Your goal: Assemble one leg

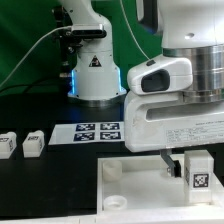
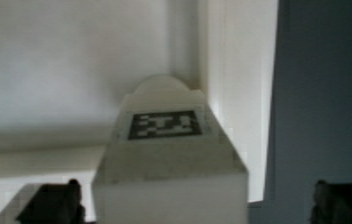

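Note:
A white leg (image 1: 197, 178) with a black-and-white tag stands upright on the big white plate (image 1: 125, 185), near its corner on the exterior view's right. My gripper (image 1: 186, 166) hangs over it. In the wrist view the leg (image 2: 169, 150) sits between my two dark fingertips (image 2: 52, 203), with a clear gap on each side. My gripper (image 2: 194, 206) is open and not touching the leg. The leg's foot and how it seats in the plate are hidden.
Two more white legs (image 1: 8, 145) (image 1: 33, 143) lie on the black table at the exterior view's left. The marker board (image 1: 98, 131) lies behind the plate. The robot base (image 1: 95, 70) stands at the back.

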### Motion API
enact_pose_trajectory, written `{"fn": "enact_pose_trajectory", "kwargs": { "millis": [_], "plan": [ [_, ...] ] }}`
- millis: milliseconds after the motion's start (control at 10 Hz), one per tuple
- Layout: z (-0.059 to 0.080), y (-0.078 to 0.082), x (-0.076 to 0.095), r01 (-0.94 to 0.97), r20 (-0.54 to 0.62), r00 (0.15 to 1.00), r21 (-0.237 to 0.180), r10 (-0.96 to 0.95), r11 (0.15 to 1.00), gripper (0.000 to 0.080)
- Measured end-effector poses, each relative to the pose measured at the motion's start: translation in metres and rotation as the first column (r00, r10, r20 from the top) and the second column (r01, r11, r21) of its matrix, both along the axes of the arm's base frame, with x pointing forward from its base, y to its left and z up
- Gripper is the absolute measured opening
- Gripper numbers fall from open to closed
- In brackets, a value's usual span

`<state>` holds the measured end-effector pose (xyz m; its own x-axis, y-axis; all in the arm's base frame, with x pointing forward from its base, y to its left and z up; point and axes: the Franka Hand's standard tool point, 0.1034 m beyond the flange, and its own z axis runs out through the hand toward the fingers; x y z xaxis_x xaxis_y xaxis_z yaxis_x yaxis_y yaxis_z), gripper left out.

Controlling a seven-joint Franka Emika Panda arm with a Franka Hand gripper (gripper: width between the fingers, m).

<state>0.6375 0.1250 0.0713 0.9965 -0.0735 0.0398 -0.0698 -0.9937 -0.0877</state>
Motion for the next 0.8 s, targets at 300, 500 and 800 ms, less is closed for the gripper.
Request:
{"fn": "enact_pose_trajectory", "kwargs": {
  "millis": [300,500,800],
  "plan": [
    [-0.001,-0.006,0.0,0.221,-0.022,0.975,0.005,-0.221,0.975,0.0332],
    [0.0,-0.01,0.002,0.507,-0.047,0.861,0.004,-0.507,0.862,0.0301],
    [-0.002,-0.011,-0.001,0.879,-0.098,0.471,-0.029,-0.877,0.475,0.0299]
  ]
}}
